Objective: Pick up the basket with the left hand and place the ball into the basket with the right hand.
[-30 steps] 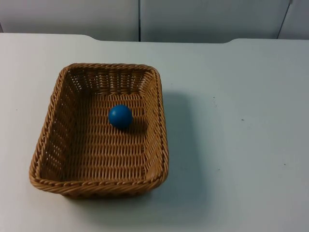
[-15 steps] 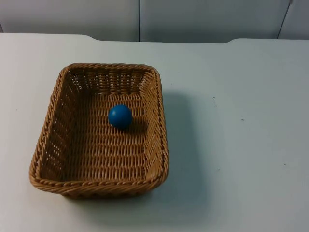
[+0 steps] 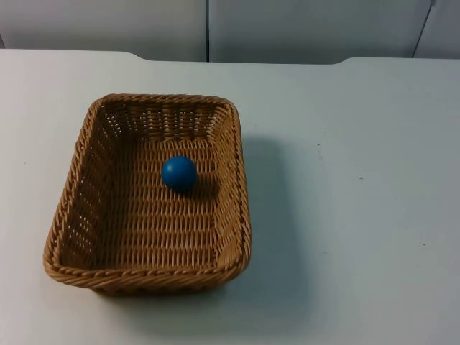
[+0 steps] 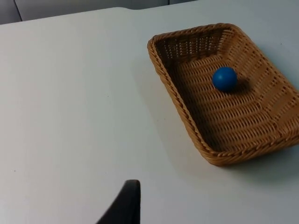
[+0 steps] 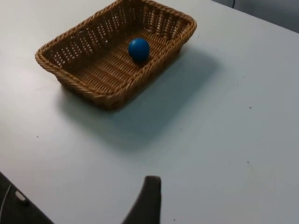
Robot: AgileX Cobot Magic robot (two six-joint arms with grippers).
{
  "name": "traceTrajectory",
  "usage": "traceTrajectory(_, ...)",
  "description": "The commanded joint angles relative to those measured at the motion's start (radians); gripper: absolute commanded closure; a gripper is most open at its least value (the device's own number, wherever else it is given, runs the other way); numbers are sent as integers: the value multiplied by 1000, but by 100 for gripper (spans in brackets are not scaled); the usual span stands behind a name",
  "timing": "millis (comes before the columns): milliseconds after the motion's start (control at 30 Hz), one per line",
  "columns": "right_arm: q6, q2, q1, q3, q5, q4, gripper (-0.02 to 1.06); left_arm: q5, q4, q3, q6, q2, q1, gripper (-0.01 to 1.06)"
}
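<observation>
A brown wicker basket (image 3: 144, 276) rests flat on the white table, left of centre. A blue ball (image 3: 179, 173) lies inside it on the woven floor, toward the far half. From the left wrist view the basket (image 4: 179, 97) and the ball (image 4: 224, 78) are some way off, and my left gripper (image 4: 125, 205) hangs over bare table well short of the rim. My right gripper (image 5: 147, 200) is likewise far back from the basket (image 5: 74, 80) and the ball (image 5: 138, 49). Both arms wait, holding nothing.
White table (image 3: 359, 215) stretches wide to the right of the basket and in front of it. The grey partition wall (image 3: 287, 29) closes off the far edge. The table's dark near edge (image 5: 18, 205) appears in the right wrist view.
</observation>
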Motion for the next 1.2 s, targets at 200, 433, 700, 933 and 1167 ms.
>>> traceTrajectory(200,-7,-3,-4,24,-35,12,19,-41,-18,20,-4,-4,-1,0)
traceTrajectory(433,-7,-3,-4,24,-35,12,0,-55,-19,28,-4,-4,-1,0)
traceTrajectory(700,-7,-3,-4,24,-35,12,0,-67,-19,35,-4,-4,-1,0)
traceTrajectory(933,-7,-3,-4,24,-35,12,0,-67,-19,36,-4,-4,-1,0)
traceTrajectory(1167,-7,-3,-54,24,-35,13,0,-67,-19,36,-4,-4,-1,0)
